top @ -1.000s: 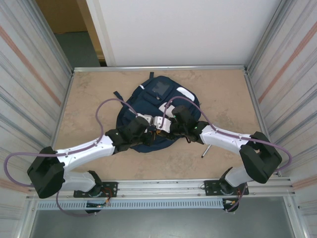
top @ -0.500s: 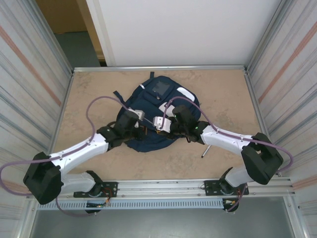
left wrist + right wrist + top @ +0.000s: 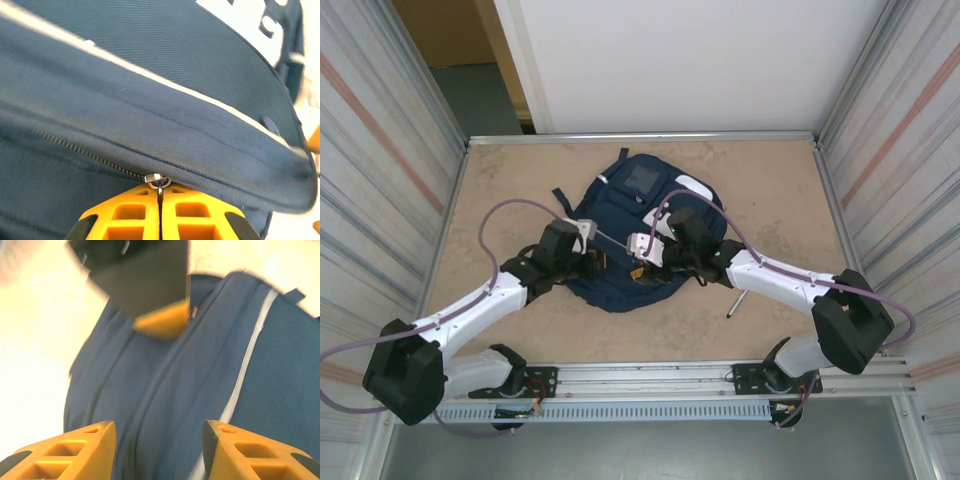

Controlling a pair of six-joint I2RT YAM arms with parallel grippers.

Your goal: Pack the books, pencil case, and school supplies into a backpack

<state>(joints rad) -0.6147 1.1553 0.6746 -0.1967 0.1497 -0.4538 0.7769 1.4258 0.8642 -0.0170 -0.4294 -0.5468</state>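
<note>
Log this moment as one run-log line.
object: large navy-blue fabric backpack on table | left end effector: shut on small metal zip pull | right end effector: open over backpack, empty

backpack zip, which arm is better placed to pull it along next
Left. The left gripper is shut on the zipper pull at the backpack seam. The right gripper hangs open above the fabric, gripping nothing.

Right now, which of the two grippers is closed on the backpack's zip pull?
The left gripper: its yellow fingers are pressed together on the metal zip pull. The right gripper's fingers stand apart, holding nothing.
</note>
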